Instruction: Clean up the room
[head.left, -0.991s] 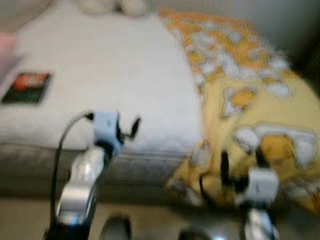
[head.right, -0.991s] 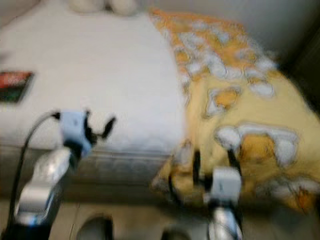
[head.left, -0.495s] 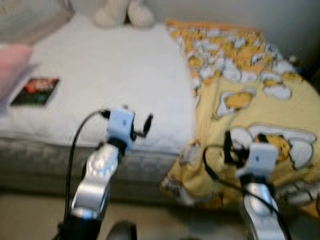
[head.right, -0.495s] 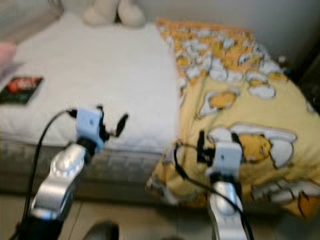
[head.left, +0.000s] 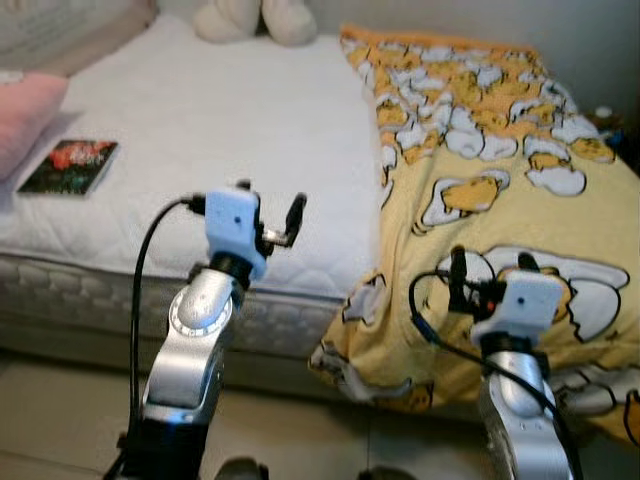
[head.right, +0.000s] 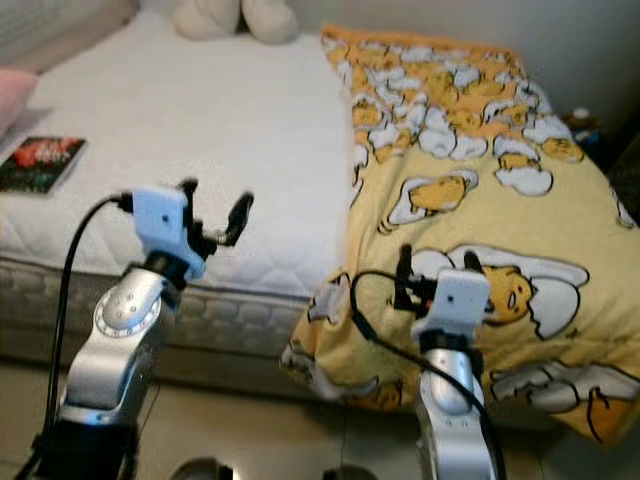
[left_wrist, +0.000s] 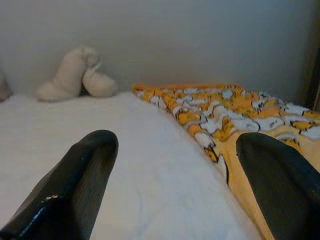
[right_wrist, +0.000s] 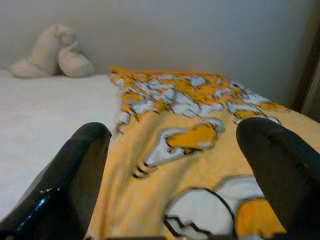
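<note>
Head views: left gripper (head.left: 270, 215) raised over the bed (head.left: 220, 130) edge, fingers apart, nothing held. Right gripper (head.left: 490, 275) lower, between three and four o'clock, spread above the yellow blanket (head.left: 480, 190), probably lining up a grab. Book (head.left: 68, 167) at nine o'clock, well apart.

Left wrist: white mattress, stuffed toy (left_wrist: 75, 75) at eleven o'clock.

Right wrist: blanket underneath, plenty of room ahead.

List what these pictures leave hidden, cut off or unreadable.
- Book: cover text too small and soft in the eye views.
- Plush toy: upper part cut by the top edge of the eye views.
- Pink pillow: cut by the left edge.
- Mattress under the yellow blanket: covered.
</note>
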